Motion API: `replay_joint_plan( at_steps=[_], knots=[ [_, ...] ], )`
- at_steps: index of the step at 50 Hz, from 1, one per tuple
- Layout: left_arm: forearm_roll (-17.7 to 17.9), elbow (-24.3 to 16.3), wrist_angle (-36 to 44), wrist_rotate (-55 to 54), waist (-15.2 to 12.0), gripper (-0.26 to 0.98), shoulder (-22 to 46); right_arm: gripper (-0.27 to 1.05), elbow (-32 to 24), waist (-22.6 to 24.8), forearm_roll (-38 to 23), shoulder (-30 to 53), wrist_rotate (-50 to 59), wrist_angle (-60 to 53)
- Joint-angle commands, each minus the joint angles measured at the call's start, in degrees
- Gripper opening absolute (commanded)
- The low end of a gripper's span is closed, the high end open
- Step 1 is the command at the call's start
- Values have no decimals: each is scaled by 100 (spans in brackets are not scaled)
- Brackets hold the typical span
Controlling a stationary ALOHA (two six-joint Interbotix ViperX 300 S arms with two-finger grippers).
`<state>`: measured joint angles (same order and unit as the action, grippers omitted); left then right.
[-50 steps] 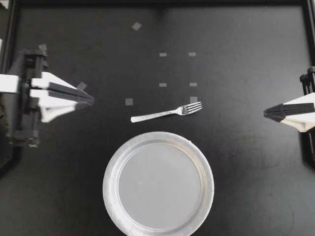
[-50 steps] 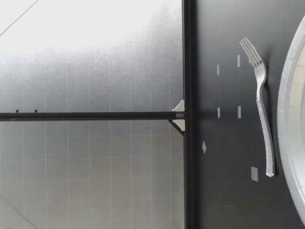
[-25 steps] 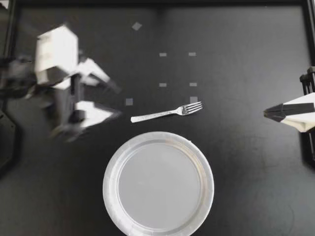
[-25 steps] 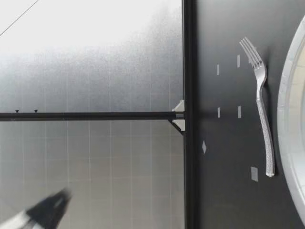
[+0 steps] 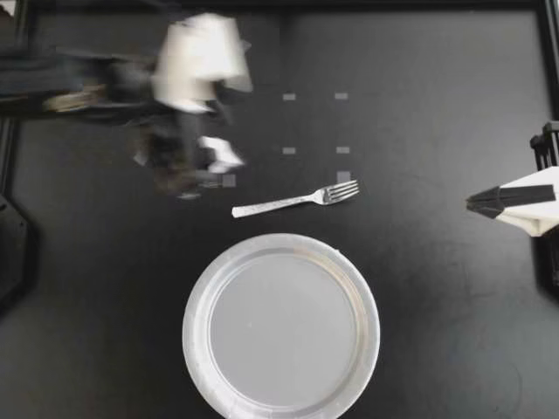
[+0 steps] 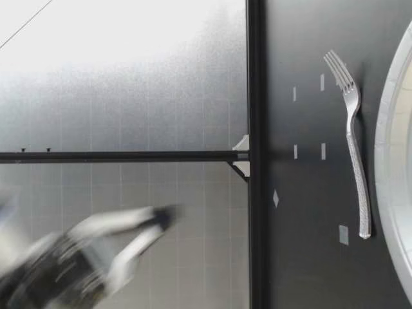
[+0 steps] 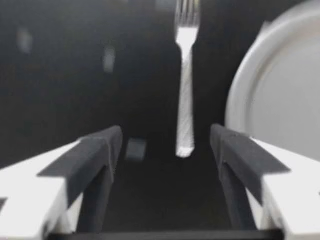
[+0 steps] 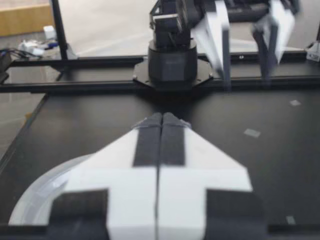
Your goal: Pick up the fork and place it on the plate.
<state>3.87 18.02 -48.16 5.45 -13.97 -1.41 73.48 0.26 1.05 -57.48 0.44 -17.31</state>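
Note:
A silver fork [image 5: 295, 201] lies flat on the black table just beyond the round silver plate [image 5: 196, 297], tines pointing right. My left gripper [image 5: 201, 170] is blurred with motion, open, up and to the left of the fork's handle end. In the left wrist view the fork [image 7: 185, 100] lies straight ahead between the spread fingers [image 7: 97, 150], with the plate [image 7: 240, 95] beside it. My right gripper [image 5: 472, 202] is shut with nothing in it, at the right edge. In the low view a blurred open gripper [image 6: 161, 222] hangs high above the table, away from the fork [image 6: 354, 135].
Small grey tape squares [image 5: 229, 181] dot the table behind the fork. A black frame rail [image 5: 279, 5] runs along the table's far edge. In the right wrist view my left arm's base [image 8: 172, 60] stands at the table's far side.
My left arm swung from the left edge up and across toward the fork's handle, and its gripper opened. The right arm, fork and plate stayed put.

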Motion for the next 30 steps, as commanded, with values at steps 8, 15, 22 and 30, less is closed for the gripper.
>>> replay_joint_plan(
  at_steps=[8,15,22,30],
  knots=[
    [334,-879,-123,571,9,61,1204,-8,26,0,132,9,9,-44],
    [624,-1090,53,958,53,61,1485,-8,97,0,185,-9,53,-35],
    [800,-1222,193,1099,149,61,1802,-8,132,0,185,9,114,-62],
    [817,-1195,290,1046,211,60,2021,-8,149,0,185,0,132,-70]
  ],
)
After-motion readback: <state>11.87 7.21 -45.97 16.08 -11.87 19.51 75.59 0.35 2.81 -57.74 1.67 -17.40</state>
